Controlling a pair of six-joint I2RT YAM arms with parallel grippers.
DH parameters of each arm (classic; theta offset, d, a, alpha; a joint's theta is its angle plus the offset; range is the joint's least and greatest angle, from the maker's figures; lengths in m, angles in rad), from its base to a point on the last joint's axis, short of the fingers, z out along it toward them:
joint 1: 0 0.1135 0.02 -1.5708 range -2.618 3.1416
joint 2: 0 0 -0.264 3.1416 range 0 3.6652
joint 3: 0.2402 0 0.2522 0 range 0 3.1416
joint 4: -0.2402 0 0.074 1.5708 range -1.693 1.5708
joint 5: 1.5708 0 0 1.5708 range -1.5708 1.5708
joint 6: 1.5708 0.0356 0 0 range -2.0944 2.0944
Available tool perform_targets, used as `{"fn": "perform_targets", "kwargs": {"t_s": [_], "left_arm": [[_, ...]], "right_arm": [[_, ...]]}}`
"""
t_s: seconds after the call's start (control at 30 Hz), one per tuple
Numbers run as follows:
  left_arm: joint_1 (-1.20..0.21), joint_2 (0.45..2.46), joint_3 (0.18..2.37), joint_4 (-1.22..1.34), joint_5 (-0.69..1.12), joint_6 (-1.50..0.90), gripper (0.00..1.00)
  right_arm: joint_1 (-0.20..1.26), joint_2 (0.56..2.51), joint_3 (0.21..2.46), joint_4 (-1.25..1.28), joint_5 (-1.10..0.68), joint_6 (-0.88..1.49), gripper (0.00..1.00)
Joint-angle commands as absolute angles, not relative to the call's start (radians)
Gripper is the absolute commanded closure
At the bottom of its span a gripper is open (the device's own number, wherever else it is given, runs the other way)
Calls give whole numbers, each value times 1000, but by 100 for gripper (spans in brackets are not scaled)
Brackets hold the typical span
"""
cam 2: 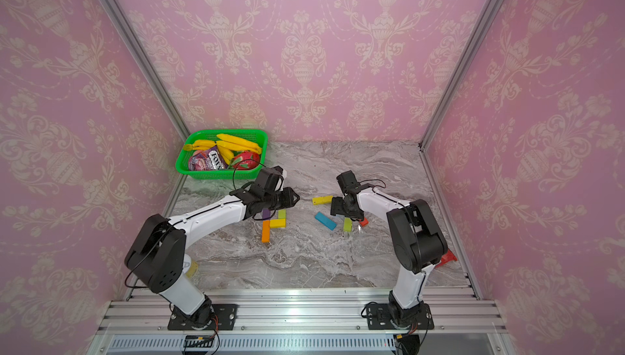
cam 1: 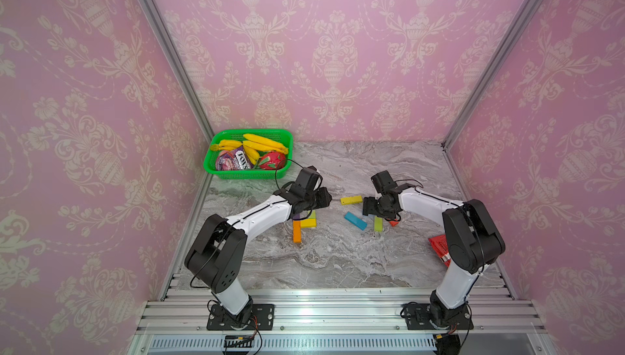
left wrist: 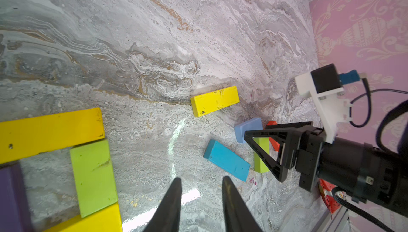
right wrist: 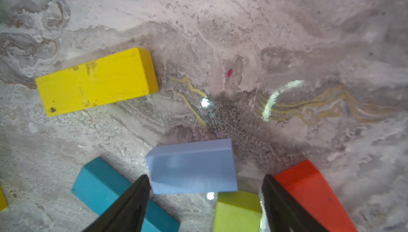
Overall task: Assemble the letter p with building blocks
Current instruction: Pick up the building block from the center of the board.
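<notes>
Right tool (right wrist: pixel 205 175) spread over light blue block (right wrist: pixel 192 164), red block (right wrist: pixel 309 191) beside; left tool (left wrist: pixel 201 178) parted, empty.

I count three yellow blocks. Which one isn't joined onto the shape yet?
The yellow block lying by itself, touching no other block. The other two yellow blocks each butt against the lime green block in the built cluster.

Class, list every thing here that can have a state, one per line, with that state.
left pincer, partly open, empty.
right pincer, wide open, straddling the light blue block.
light blue block, not gripped, overlapping the loose lime block.
teal block, flat, loose.
single yellow block, flat, apart from the others.
started letter, blocks touching, unfinished.
green basket, filled.
</notes>
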State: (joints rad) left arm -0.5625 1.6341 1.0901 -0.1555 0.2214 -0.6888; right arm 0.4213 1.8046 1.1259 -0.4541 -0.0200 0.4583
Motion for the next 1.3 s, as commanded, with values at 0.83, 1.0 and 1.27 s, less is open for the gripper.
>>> {"fn": "perform_targets", "kwargs": {"t_s": [0.83,1.0,1.27], "left_arm": [[-572,1604,1036,-192,193,-645,64],[-572,1606,1027,-195,189,-640,64],[-568,1617,1022,-196,191,-633,64]], "right_arm": [[482,1917,1220,-520,94,356,24],[486,1944,1249,-529,98,337,26],[487,1935,1240,-540,85,299,62]]}}
